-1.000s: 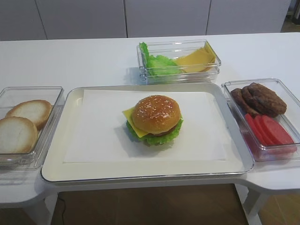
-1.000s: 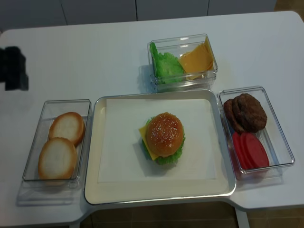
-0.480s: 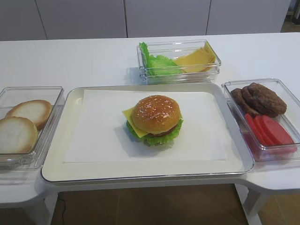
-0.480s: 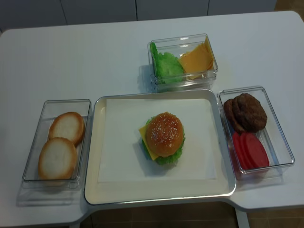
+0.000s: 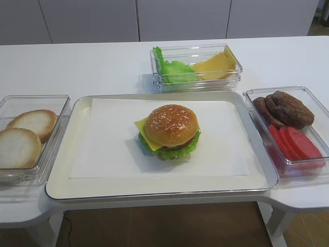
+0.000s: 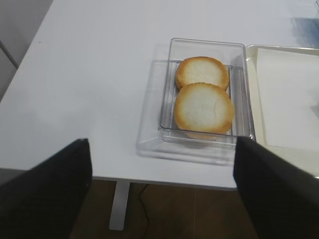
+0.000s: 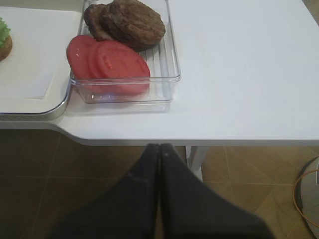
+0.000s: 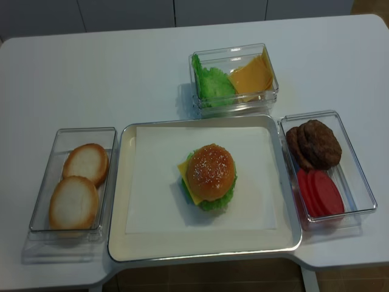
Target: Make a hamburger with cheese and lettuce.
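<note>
Burger (image 5: 171, 132): assembled, seen at the middle of the paper (image 5: 103, 149) on the tray (image 5: 59, 177); sesame bun on top.
Cheese (image 5: 141, 126): yellow corner seen sticking out at the burger's left, under the bun.
Lettuce (image 5: 180, 151): green frill shown around the burger's near and right edge, lying on the bottom bun.
Far bin (image 5: 234, 77): spare lettuce leaf held on the left, cheese slices on the right; placed just beyond the tray.
Left bin (image 6: 167, 134): two pale bun halves (image 6: 203, 107) laid cut side up, touching each other.
Right bin (image 7: 169, 74): two patties (image 7: 132, 22) at the far end, tomato slices (image 7: 109, 62) overlapped at the near end.
Left gripper (image 6: 159, 189): seen only in its wrist view, jaws spread wide, nothing between them; held off the near left table edge, near the left bin.
Right gripper (image 7: 159, 149): fingers pressed together, nothing pinched; held off the near table edge, near the right bin, probably over floor.
Table (image 8: 91, 79): white; all bins placed beside the tray.
</note>
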{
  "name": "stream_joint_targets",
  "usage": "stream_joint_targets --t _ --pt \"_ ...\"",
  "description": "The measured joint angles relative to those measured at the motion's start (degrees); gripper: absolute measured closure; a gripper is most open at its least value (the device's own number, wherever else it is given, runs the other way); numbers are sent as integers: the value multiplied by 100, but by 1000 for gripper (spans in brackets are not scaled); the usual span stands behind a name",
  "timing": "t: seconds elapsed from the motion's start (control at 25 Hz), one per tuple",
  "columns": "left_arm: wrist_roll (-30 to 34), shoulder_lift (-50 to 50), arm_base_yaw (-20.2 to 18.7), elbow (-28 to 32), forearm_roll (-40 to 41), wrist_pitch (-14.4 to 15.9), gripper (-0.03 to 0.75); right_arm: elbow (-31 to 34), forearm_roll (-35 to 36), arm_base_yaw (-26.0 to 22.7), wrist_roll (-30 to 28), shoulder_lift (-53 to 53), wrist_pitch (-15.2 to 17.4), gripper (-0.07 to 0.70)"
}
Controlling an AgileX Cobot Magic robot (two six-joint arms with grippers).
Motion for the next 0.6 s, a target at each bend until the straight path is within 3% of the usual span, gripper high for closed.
stream_joint_targets --t 0.6 --pt "141 -1889 0 1357 -19 33 42 0 0 0 0 0 0 680"
